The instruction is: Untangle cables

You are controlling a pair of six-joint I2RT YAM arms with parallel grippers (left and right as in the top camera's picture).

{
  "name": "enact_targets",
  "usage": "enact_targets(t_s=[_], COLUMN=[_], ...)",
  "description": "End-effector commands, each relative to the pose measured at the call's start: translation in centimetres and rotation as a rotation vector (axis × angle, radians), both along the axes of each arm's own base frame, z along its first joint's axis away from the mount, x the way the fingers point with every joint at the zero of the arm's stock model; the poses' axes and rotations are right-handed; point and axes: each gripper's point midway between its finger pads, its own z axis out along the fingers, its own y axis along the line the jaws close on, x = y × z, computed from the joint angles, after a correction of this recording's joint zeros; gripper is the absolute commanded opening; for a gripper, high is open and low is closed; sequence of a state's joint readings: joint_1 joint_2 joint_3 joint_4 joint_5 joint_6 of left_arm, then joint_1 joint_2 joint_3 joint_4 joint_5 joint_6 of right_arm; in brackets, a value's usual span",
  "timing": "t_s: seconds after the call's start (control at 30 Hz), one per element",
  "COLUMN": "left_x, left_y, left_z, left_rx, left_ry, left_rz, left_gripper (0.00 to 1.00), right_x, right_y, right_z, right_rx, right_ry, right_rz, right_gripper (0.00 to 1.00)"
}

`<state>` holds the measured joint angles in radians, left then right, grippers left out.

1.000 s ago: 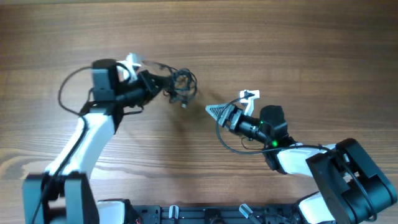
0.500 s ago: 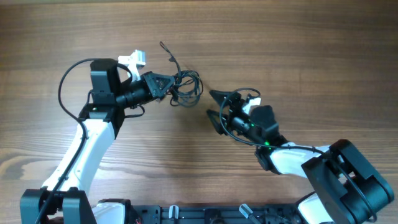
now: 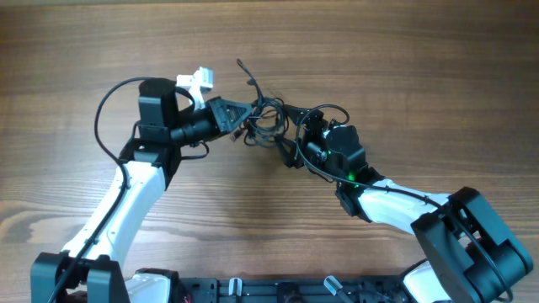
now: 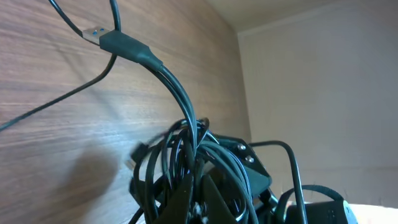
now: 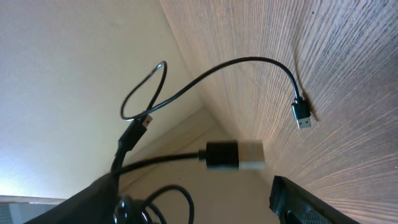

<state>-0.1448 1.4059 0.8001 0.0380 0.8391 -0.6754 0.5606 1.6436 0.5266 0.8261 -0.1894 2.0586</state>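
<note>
The cables [image 3: 266, 116] are a bunched black knot held above the wood table, with one loose strand [image 3: 244, 69] trailing toward the far side. My left gripper [image 3: 249, 117] is shut on the knot's left side. In the left wrist view its fingertips [image 4: 198, 190] pinch into the bundle [image 4: 186, 149], and a USB plug [image 4: 93, 33] hangs off a strand. My right gripper [image 3: 291, 136] sits against the knot's right side, jaws wide apart. In the right wrist view a blurred plug [image 5: 233, 155] floats above the gap between its fingers [image 5: 305, 200], unclamped. Another plug [image 5: 301, 116] dangles near the table.
The wooden table [image 3: 421, 76] spreads all round the arms. The left arm's own thick cable [image 3: 105, 114] loops out to its left. The right arm's base [image 3: 467, 244] fills the near right corner.
My left gripper carried the knot rightward. My right gripper swung up and left until it reached the knot's right side, and its jaws narrowed slightly.
</note>
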Motion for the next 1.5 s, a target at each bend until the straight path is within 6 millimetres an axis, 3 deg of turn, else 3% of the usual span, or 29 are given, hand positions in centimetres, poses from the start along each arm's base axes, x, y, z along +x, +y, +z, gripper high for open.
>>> enact_targets(t_s=[0.0, 0.13, 0.27, 0.33, 0.4, 0.43, 0.53, 0.6, 0.63, 0.77, 0.8, 0.87, 1.07, 1.23, 1.37, 1.47], left_x=[-0.9, -1.0, -1.2, -1.1, -1.1, -0.9, 0.4, 1.4, 1.6, 2.5, 2.6, 2.6, 2.9, 2.9, 2.7, 2.3], left_y=[-1.3, -1.4, -1.4, -1.4, -1.4, -1.4, -0.5, 0.8, 1.4, 2.7, 2.8, 2.7, 3.0, 2.9, 1.8, -0.1], left_z=[0.8, 0.9, 0.7, 0.7, 0.9, 1.1, 2.3, 2.8, 2.8, 2.7, 2.6, 2.6, 2.7, 2.7, 2.7, 2.6], left_rx=[-0.022, -0.026, -0.027, -0.026, -0.027, -0.030, -0.038, -0.035, -0.035, -0.048, -0.049, -0.053, -0.114, -0.142, -0.132, -0.124], left_ry=[-0.009, -0.003, 0.009, 0.008, -0.001, -0.019, -0.094, -0.123, -0.123, -0.086, -0.077, -0.070, 0.025, 0.065, 0.058, 0.058], left_rz=[-0.047, -0.047, -0.052, -0.051, -0.051, -0.050, -0.017, 0.025, 0.041, 0.114, 0.125, 0.127, 0.190, 0.204, 0.193, 0.184], left_gripper=[0.04, 0.04, 0.04, 0.04, 0.04, 0.04, 0.04, 0.04, 0.04, 0.04, 0.04, 0.04, 0.04, 0.04, 0.04, 0.04], right_x=[1.1, 2.2, 3.2, 3.3, 3.0, 2.9, 2.3, 2.1, 2.0, 0.2, -0.6, -0.2, 1.2, 2.1, 2.1, 2.1], right_y=[-0.5, -2.1, -3.8, -3.9, -3.5, -3.4, -2.9, -2.9, -2.7, -0.1, 0.8, 1.1, 0.1, -1.2, -1.2, -1.3], right_z=[0.6, 0.6, 0.5, 0.5, 0.3, 0.3, -0.1, -0.3, -0.2, 1.5, 1.4, 2.2, 2.4, 2.2, 2.2, 1.7], right_rx=[0.004, -0.016, -0.025, -0.023, -0.021, -0.022, -0.047, -0.108, -0.100, 0.009, 0.070, 0.071, 0.044, 0.022, 0.020, 0.008], right_ry=[-0.016, -0.028, -0.028, -0.028, -0.019, -0.019, -0.025, -0.073, -0.072, -0.085, -0.016, -0.052, -0.078, -0.087, -0.085, -0.069], right_rz=[-0.064, -0.154, -0.212, -0.211, -0.185, -0.174, -0.125, -0.089, -0.064, 0.096, 0.110, 0.068, -0.057, -0.150, -0.149, -0.152], right_gripper=[0.79, 0.61, 0.62, 0.66, 0.76, 0.97, 1.00, 0.84, 0.81, 0.78, 0.77, 0.74, 0.68, 0.69, 0.69, 0.66])
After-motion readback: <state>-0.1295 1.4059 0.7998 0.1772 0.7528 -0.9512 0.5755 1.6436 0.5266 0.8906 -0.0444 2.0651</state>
